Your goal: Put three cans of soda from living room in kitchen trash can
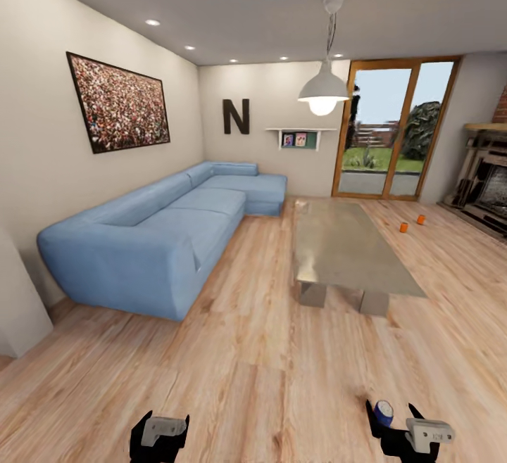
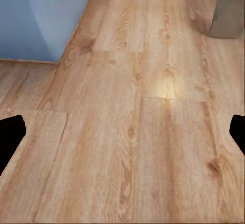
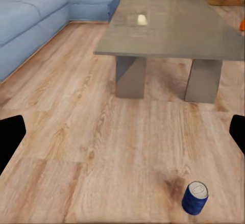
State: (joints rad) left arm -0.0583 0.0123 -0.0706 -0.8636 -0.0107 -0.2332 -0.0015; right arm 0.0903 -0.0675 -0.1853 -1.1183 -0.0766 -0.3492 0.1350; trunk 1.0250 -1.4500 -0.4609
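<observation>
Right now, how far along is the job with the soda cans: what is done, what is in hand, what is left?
Nothing looks done yet. One orange can and a second can stand on the floor beyond the low table. The left gripper and the right gripper are open and hold nothing. Still left: picking up the cans and taking them to the bin.

Blue sofa left of frame; two orange cans right (grey tops unclear); grey-topped table; blue can; wood-grain plank floor.
</observation>
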